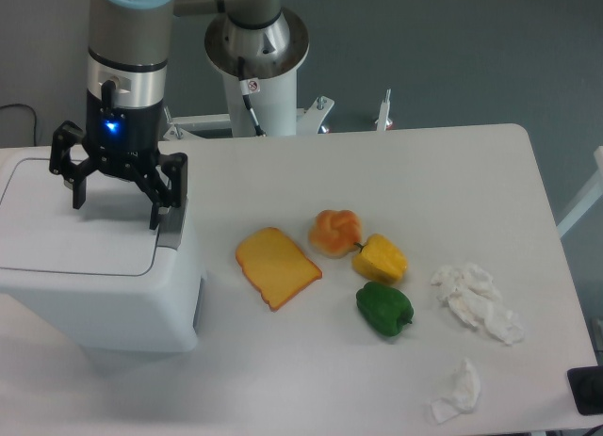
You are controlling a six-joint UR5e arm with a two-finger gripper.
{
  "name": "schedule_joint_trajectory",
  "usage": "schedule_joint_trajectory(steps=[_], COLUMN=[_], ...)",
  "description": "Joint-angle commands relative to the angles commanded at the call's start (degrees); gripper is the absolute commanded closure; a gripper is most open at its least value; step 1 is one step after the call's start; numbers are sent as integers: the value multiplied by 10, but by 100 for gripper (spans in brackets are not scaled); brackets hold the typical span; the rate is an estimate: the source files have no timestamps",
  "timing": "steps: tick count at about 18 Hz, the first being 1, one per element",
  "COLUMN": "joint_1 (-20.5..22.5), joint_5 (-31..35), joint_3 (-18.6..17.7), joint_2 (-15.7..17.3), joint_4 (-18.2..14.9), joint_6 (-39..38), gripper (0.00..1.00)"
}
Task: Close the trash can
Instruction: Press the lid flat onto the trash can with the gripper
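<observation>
Your gripper (117, 205) hangs with its jaws spread wide and nothing between them, over the flat lid (75, 234) of the trash can (104, 304) at the table's (377, 172) nine o'clock edge. You cannot tell whether the fingertips touch the lid. The can's left side is cut off. At the gripper's three o'clock lie a bread slice (277, 266), a bun (334, 231) and two peppers (381, 258).

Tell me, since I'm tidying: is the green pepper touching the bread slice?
No, the green pepper lies apart from the bread slice, with bare table between them.
</observation>
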Motion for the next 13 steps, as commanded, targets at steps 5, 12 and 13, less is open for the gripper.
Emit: schedule_joint_trajectory(steps=[5,12,13], joint_1=[1,17,25], joint_5=[-1,-3,-3], joint_3=[2,9,11], joint_2=[5,13,15], joint_4=[1,0,0], joint_6=[0,2,3], gripper=[0,0,0])
